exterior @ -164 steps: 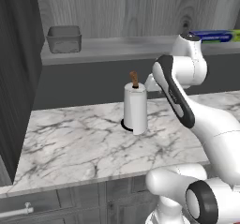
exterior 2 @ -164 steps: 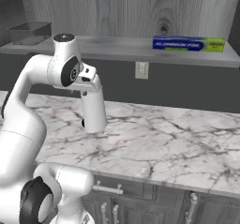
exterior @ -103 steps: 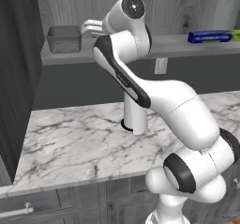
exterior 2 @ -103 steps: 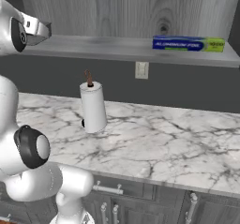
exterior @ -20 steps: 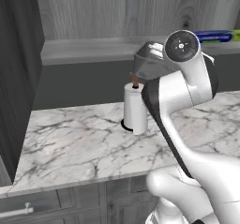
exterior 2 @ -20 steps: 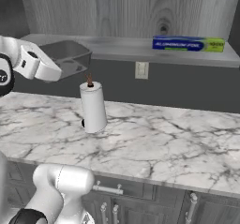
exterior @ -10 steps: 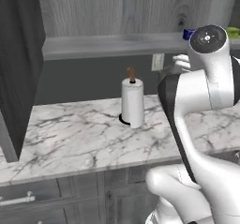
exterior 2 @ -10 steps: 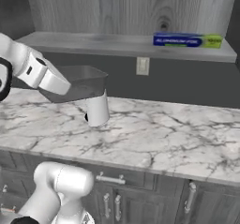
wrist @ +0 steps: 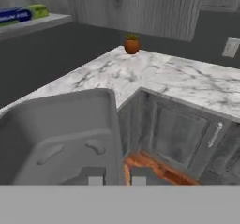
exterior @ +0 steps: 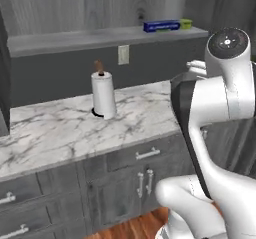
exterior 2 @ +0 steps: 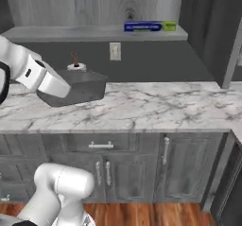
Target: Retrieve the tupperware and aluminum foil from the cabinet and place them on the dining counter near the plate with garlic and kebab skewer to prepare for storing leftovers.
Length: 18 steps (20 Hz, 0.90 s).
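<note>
My gripper [exterior 2: 65, 92] is shut on the rim of the tupperware [exterior 2: 81, 87], a grey translucent tub held just above the marble worktop. In the hand view the tupperware [wrist: 56, 134] sits at the lower left, and my gripper [wrist: 117, 180] pinches its right wall. The aluminum foil [exterior: 162, 26], a dark-blue box with a green end, lies on the cabinet's shelf board [exterior: 75, 37]. It also shows as the aluminum foil [exterior 2: 149, 27] on the shelf [exterior 2: 56, 33] and as the foil [wrist: 21, 15] in the hand view. The dining counter, plate, garlic and kebab skewer are out of view.
A white paper-towel roll [exterior: 103, 95] stands on the narrow marble worktop [exterior: 50, 133], partly behind the tub in the right base view. A wall outlet [exterior 2: 115, 51] sits under the shelf. A small potted plant [wrist: 131, 44] stands at the worktop's corner. Dark drawers [exterior 2: 101, 147] lie below and tall dark units [exterior 2: 212, 26] stand right.
The whole picture has slid left, so the base has moved. The tupperware stays in the shut gripper, now off the shelf and lower, in front of the paper-towel roll.
</note>
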Motion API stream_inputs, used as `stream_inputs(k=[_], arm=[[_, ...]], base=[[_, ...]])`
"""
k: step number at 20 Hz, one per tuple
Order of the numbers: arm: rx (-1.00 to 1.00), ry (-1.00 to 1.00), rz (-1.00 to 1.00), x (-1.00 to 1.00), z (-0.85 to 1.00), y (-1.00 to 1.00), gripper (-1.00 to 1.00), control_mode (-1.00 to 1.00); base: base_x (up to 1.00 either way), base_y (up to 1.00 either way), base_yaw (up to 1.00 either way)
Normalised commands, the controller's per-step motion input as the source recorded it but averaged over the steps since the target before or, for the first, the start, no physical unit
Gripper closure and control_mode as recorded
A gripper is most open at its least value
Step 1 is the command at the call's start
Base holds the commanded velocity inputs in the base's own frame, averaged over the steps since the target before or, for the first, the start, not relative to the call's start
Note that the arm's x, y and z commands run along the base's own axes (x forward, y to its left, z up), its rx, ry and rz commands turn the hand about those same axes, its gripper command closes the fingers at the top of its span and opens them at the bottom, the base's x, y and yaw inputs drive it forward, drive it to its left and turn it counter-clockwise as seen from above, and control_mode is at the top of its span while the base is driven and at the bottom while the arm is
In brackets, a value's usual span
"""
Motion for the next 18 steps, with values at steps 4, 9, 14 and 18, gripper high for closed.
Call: stream_inputs(k=[4, 9, 14, 18], arm=[[0.0, 0.0, 0.0, 0.0, 0.0, 0.0, 1.0, 1.0], [0.0, 0.0, 0.0, 0.0, 0.0, 0.0, 1.0, 1.0], [0.0, 0.0, 0.0, 0.0, 0.0, 0.0, 1.0, 1.0], [0.0, 0.0, 0.0, 0.0, 0.0, 0.0, 1.0, 1.0]], base=[[-0.03, 0.12, -0.99], [-0.48, 0.25, -0.92], [-0.35, 0.28, -0.94], [-0.14, 0.24, -0.97]])
